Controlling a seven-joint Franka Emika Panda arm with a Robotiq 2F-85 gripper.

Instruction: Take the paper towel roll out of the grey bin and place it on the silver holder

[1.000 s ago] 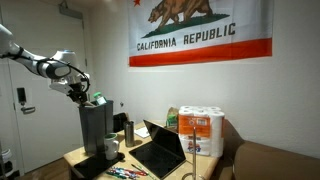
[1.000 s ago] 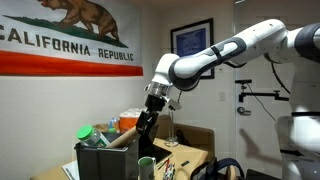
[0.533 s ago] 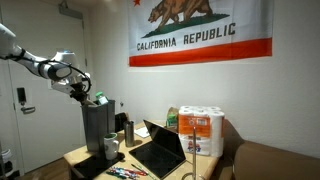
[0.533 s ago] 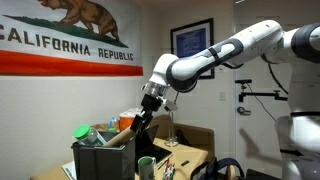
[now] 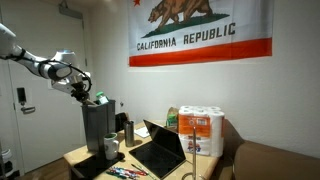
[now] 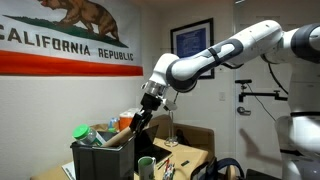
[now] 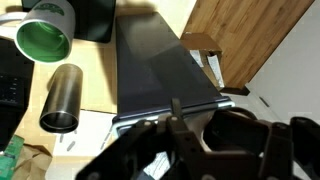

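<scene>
The tall dark grey bin stands at the table's end and shows in both exterior views. Its outer wall fills the middle of the wrist view. Green and pale items stick out of its top. A pale roll-like thing, apparently the paper towel roll, leans out at the rim under my gripper. My gripper hovers at the bin's top rim. In the wrist view its dark fingers hide what lies between them. A thin silver upright stands behind the bin.
An open laptop sits mid-table, with a pack of paper towels behind it. A white cup with a green inside and a silver tumbler stand at the bin's foot. Pens lie at the table's front.
My gripper has moved slightly sideways and partly closed at the bin's rim, and the bin's top has shifted a little with it. It is still moving slowly, and its fingers are now opening.
</scene>
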